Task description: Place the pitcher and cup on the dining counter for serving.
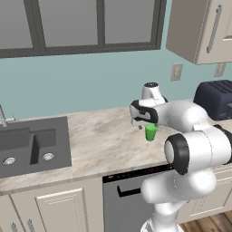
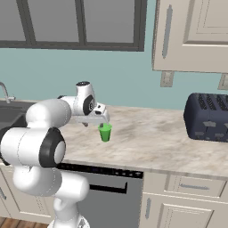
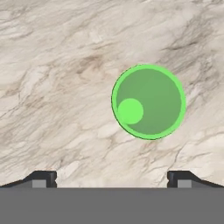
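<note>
While I watch the left base view, I see the gripper (image 1: 141, 123) hanging just above the green cup (image 1: 150, 132), which stands upright on the marbled counter (image 1: 95, 140) between the dark sink (image 1: 31, 147) and the toaster (image 1: 217, 99); my worry here is that a descent from this side could clip the rim and tip the cup, since the hand sits slightly to the cup's sink side rather than square over it. From the right base view the gripper (image 2: 99, 119) reads the same way, over and a little to the sink side of the cup (image 2: 105, 132), with nothing between its fingers. Looking down the hand view, I see the two fingertips (image 3: 41, 179) spread wide apart at the bottom and the cup (image 3: 148, 102) open-mouthed and off toward one finger, not centred between them. I judge that closing from here would push the cup sideways or catch only one wall. I would centre first, then lower; a light, empty cup slides easily on polished stone.
</note>
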Controlling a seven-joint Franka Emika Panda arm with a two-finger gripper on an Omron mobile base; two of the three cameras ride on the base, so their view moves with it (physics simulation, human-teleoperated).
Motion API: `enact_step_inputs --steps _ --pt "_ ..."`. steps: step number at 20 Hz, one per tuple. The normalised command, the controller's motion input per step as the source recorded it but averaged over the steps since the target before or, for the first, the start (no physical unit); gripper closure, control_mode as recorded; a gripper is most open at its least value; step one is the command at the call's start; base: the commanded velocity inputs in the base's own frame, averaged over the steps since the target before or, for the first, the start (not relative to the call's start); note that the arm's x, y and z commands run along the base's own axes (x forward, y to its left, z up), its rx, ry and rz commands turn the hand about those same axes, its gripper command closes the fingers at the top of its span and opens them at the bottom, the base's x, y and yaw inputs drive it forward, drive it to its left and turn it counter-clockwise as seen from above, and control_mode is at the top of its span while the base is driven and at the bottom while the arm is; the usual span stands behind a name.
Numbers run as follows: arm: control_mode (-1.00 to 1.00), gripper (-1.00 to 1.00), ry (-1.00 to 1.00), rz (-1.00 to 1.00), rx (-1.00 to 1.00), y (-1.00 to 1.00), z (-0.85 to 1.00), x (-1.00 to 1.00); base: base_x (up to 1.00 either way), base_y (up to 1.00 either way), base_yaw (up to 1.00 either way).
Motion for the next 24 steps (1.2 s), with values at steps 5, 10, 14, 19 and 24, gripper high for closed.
enact_step_inputs --steps 5,10,14,19,24 --pt "-1.0 -1.0 0.0 0.0 -0.01 0.0 0.03 0.47 0.0 0.0 0.0" --pt "-1.0 -1.0 0.0 0.0 -0.02 0.0 -0.02 0.38 0.0 0.0 0.0" --pt "-1.0 -1.0 0.0 0.0 0.0 0.0 -0.17 0.06 0.0 0.0 0.0" --pt "-1.0 -1.0 0.0 0.0 0.0 0.0 -0.35 0.0 0.0 0.0 0.0" --pt "-1.0 -1.0 0.0 0.0 0.0 0.0 -0.43 0.0 0.0 0.0 0.0"
